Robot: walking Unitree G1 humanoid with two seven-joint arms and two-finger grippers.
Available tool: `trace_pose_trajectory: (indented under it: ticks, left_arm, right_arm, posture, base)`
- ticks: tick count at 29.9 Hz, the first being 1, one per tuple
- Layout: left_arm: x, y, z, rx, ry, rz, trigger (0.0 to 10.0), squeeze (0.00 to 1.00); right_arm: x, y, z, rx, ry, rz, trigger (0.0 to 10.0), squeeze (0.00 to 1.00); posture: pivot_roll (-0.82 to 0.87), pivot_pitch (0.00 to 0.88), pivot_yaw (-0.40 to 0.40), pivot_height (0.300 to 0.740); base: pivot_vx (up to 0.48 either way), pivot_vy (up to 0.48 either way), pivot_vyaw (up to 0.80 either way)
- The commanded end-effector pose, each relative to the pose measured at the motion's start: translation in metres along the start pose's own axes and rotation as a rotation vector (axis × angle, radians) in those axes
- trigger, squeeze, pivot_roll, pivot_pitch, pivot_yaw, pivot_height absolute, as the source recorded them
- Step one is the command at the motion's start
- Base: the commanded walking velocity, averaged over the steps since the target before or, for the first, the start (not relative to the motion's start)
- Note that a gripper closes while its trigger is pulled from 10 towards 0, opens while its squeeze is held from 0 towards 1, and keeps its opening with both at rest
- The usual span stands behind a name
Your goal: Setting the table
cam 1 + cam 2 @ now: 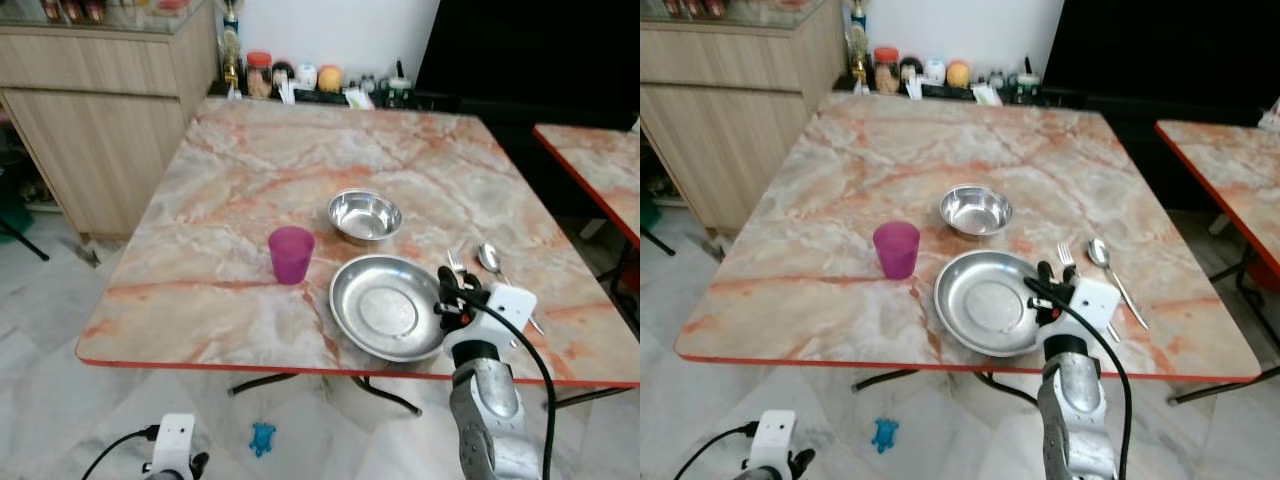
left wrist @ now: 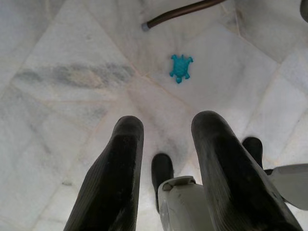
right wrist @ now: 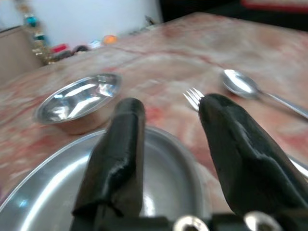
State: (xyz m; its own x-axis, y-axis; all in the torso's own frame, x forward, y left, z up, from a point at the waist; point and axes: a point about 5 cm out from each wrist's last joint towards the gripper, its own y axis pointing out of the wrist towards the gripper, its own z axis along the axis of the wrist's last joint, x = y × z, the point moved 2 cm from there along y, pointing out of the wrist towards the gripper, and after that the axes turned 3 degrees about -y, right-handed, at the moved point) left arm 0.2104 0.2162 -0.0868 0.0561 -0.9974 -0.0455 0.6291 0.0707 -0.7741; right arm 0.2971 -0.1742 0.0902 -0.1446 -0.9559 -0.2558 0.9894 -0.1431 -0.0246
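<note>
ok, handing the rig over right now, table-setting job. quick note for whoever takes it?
Right hand: open, holding nothing, over the right rim of the steel plate, beside the fork.
Left hand: open, idle, hanging low over the floor near a blue turtle toy.
On the marble table: plate at the front edge, steel bowl just behind it, purple cup to the plate's left, fork and spoon side by side to its right.
Done: one place looks laid.
Left: probably just pull the right arm back; check alignment.
</note>
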Motion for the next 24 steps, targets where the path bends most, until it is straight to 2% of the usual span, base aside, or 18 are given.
trace_pose_trajectory:
  ticks: [1, 3, 7, 8, 9, 10, 12, 14, 24]
  left_arm:
    - [0.002, 0.000, -0.002, -0.015, -0.008, -0.004, 10.0, 0.00]
    - [0.002, 0.000, -0.002, -0.015, -0.009, -0.004, 10.0, 0.00]
    - [0.002, 0.000, -0.002, -0.015, -0.009, -0.005, 10.0, 0.00]
    - [0.003, 0.000, -0.002, -0.015, -0.010, -0.007, 10.0, 0.00]
    - [0.004, 0.000, -0.002, -0.014, -0.011, -0.007, 10.0, 0.00]
    - [0.004, 0.000, -0.002, -0.013, -0.013, -0.005, 10.0, 0.00]
    - [0.004, 0.000, -0.002, -0.014, -0.014, -0.003, 10.0, 0.00]
    - [0.003, 0.000, -0.003, -0.018, -0.013, 0.000, 10.0, 0.00]
    - [0.000, -0.001, -0.006, -0.027, -0.009, 0.009, 10.0, 0.00]
  right_arm:
    - [0.006, 0.001, 0.003, -0.011, 0.081, -0.026, 10.0, 1.00]
    - [0.005, 0.004, 0.003, -0.028, 0.128, -0.026, 10.0, 1.00]
    - [0.000, 0.011, 0.001, -0.042, 0.142, 0.004, 10.0, 1.00]
    - [-0.005, 0.018, -0.004, -0.074, 0.136, 0.035, 10.0, 0.91]
    - [-0.008, 0.021, -0.007, -0.100, 0.135, 0.045, 10.0, 0.34]
    - [-0.010, 0.024, -0.010, -0.120, 0.131, 0.057, 10.0, 0.00]
    - [-0.017, 0.029, -0.016, -0.170, 0.150, 0.079, 10.0, 0.00]
    - [-0.020, 0.034, -0.013, -0.167, 0.168, 0.078, 10.0, 0.00]
    - [-0.010, 0.040, -0.006, -0.137, 0.191, -0.006, 10.0, 0.00]
  posture:
    - [0.09, 0.000, -0.087, 0.740]
    - [0.08, 0.000, -0.083, 0.740]
    - [0.08, 0.000, -0.078, 0.740]
    - [0.09, 0.000, -0.083, 0.740]
    - [0.09, 0.000, -0.083, 0.740]
    - [0.09, 0.000, -0.084, 0.740]
    - [0.09, 0.000, -0.082, 0.740]
    - [0.10, 0.000, -0.083, 0.740]
    - [0.10, 0.000, -0.083, 0.740]
  base:
    - [0.000, 0.000, 0.00]
    - [0.000, 0.000, 0.00]
    - [0.000, 0.000, 0.00]
    - [0.000, 0.000, 0.00]
    - [0.000, 0.000, 0.00]
    - [0.000, 0.000, 0.00]
    - [0.000, 0.000, 0.00]
    - [0.000, 0.000, 0.00]
    - [0.000, 0.000, 0.00]
